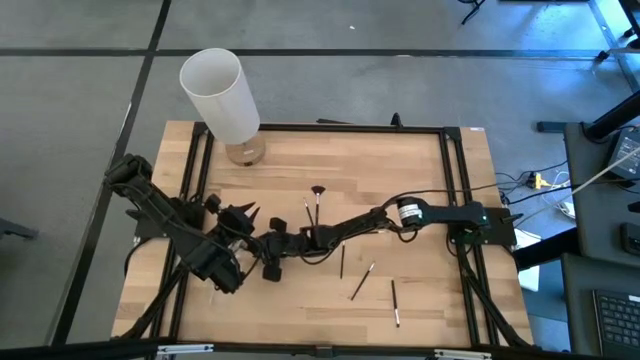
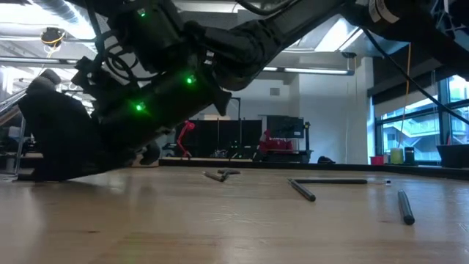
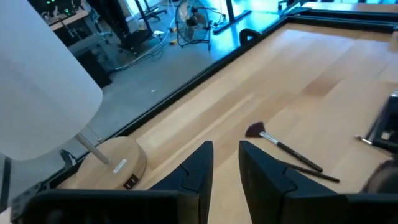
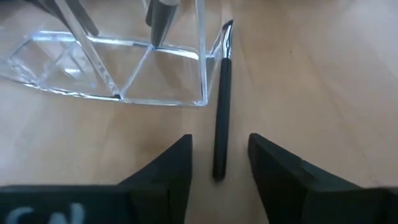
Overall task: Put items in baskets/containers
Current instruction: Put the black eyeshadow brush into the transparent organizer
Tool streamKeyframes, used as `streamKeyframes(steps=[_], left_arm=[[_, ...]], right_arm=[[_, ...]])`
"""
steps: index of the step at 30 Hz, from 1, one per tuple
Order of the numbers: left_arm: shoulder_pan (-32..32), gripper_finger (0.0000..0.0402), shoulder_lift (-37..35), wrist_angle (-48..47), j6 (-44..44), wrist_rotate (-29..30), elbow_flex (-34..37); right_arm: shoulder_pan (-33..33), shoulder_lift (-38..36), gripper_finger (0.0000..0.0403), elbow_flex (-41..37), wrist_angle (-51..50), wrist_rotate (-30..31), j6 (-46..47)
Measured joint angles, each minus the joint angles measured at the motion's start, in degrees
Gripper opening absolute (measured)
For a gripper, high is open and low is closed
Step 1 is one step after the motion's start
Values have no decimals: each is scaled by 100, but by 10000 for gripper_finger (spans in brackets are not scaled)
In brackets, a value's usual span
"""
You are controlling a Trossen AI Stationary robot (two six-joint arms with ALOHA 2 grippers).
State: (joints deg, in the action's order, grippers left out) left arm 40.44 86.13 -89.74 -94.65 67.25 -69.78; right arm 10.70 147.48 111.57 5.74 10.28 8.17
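**Both grippers met at table centre-left, brush between right fingers**

Right gripper (image 4: 219, 168) was low over the table, fingers parted, one on each side of a thin black brush (image 4: 221, 109). The brush lay flat on the wood; the fingers did not visibly touch it, so nothing was grasped. The brush's tip end lay just beside the wall of the clear container (image 4: 134, 59), which also lay on the table with dark brush handles showing inside it.

Left gripper (image 3: 225, 163) stood with a narrow gap between its fingers, nothing seen between them. From its wrist view it faced the fan brush (image 3: 283, 148) and the round wooden base of the white lamp (image 3: 43, 81).

In the high view the two arms met left of centre. Loose brushes lay right of them: one upright pair near the fan brush (image 1: 317, 200), three more (image 1: 362, 281) toward the near edge. The container could not be made out from above.
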Motion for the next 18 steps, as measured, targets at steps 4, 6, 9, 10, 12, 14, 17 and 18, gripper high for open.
streamKeyframes(steps=[4, 6, 9, 10, 12, 14, 17, 18], left_arm=[[-19, 71, 0, -15, 4, -40, 4], [-19, 71, 0, -15, 4, -78, 4], [-19, 70, 0, -17, 6, -86, 4], [-19, 70, 0, -17, 7, -94, 4], [-19, 70, 0, -17, 6, -108, 4], [-19, 70, 0, -19, 28, -163, 4], [-19, 71, 0, -19, 93, -321, 4], [-19, 71, 0, -19, 98, -383, 4]], right_arm=[[8, -3, 109, 12, -207, 146, -299], [13, -15, 87, 13, -367, 214, -348], [-4, -24, 50, 20, -592, 241, -239], [-4, -26, 37, 20, -635, 258, -214], [-7, -26, 17, 17, -668, 272, -212], [-7, -38, 11, 11, -669, 290, -221], [-7, -39, 23, 7, -671, 291, -146], [-9, -51, 28, 6, -673, 294, -122]])
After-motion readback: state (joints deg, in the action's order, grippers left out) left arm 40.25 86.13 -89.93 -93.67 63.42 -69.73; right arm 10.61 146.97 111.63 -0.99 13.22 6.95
